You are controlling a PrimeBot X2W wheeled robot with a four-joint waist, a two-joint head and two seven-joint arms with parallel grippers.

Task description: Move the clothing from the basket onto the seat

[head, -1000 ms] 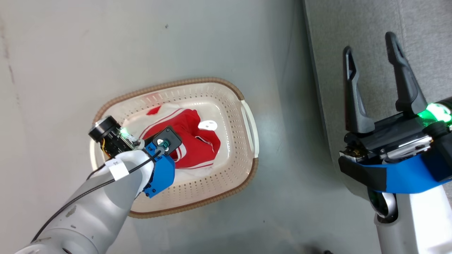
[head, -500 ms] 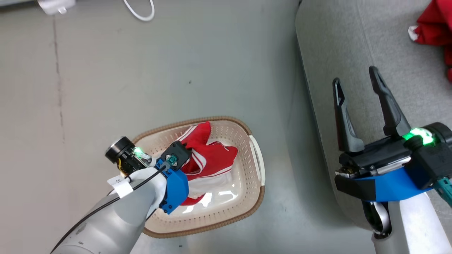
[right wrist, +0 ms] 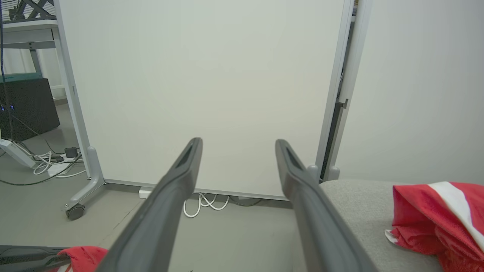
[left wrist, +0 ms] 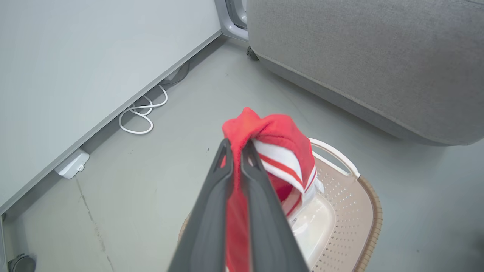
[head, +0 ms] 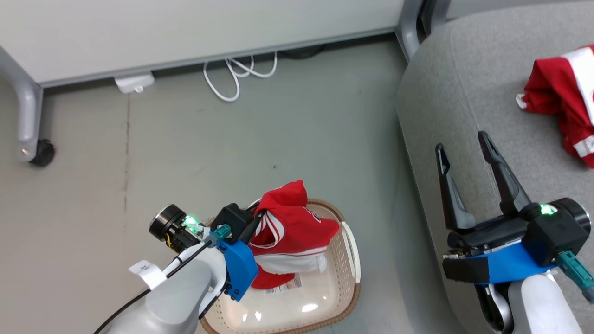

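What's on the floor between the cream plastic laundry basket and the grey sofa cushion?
Only bare grey floor between basket and cushion, in the head view.

Looks like a lab or office to me — wheeled partition [right wrist: 204,83], loose cables [head: 239,76] on the grey floor [head: 185,153], desk [right wrist: 26,28] behind.

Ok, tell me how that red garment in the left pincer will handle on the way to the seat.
Likely floppy: the red garment droops in folds from the left pincer, shut on one bunched edge. Probably light, since that small pinch holds it. Its hanging tail may snag the basket rim.
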